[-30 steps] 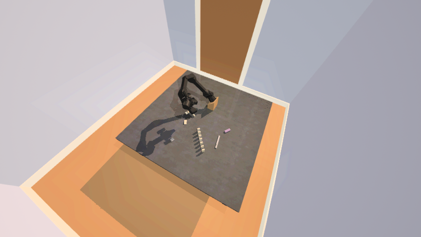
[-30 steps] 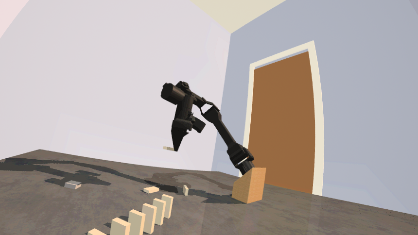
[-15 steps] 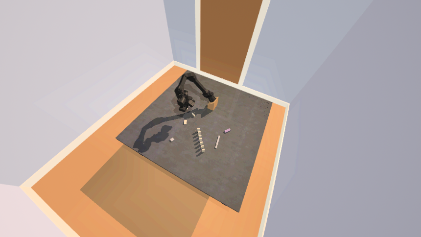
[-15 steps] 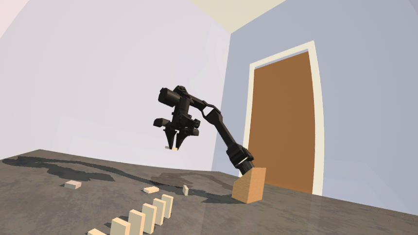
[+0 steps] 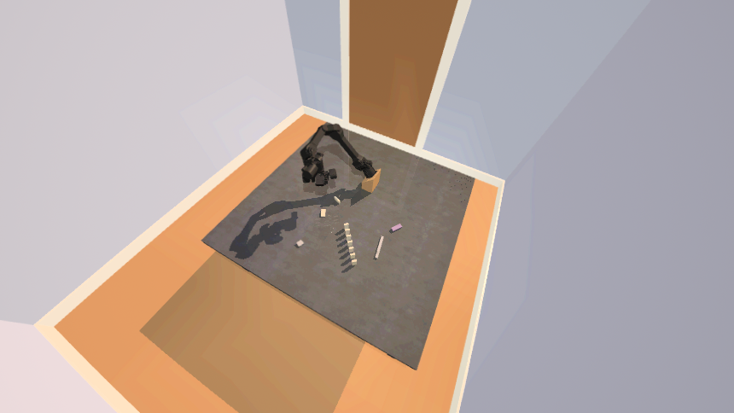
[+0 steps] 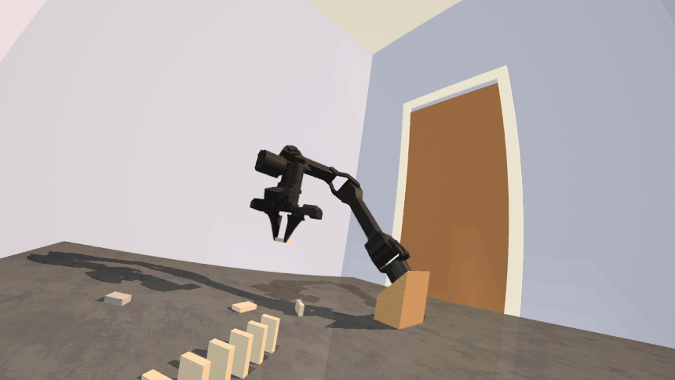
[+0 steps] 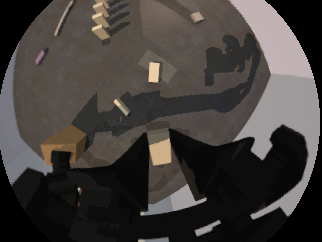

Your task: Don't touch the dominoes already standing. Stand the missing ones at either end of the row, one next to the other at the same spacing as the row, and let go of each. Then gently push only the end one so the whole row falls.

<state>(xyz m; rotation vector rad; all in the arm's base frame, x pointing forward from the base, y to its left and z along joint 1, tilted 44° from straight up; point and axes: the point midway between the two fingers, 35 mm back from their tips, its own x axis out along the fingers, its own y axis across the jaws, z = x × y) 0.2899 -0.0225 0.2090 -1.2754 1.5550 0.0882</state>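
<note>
My gripper (image 6: 281,239) (image 7: 157,133) is shut on a cream domino (image 6: 279,239) (image 7: 160,153) and holds it high above the dark mat. Several cream dominoes stand upright in an evenly spaced row; its arm-side end domino (image 5: 346,225) (image 6: 271,334) (image 7: 101,32) stands clear of the gripper. A loose cream domino (image 5: 323,212) (image 6: 244,306) (image 7: 154,72) lies flat between the row and the arm. Another cream domino (image 5: 336,200) (image 6: 299,307) (image 7: 121,107) rests on a narrow side, nearer the arm's base. The row's far end is cut off in the exterior view and the wrist view.
A pinkish-grey block (image 5: 300,243) (image 6: 117,298) (image 7: 198,17) lies off to one side of the row. On the other side lie a thin pale stick (image 5: 379,247) (image 7: 63,19) and a purple block (image 5: 396,227) (image 7: 41,56). The arm stands on a wooden base (image 5: 369,183) (image 6: 413,302) (image 7: 64,143).
</note>
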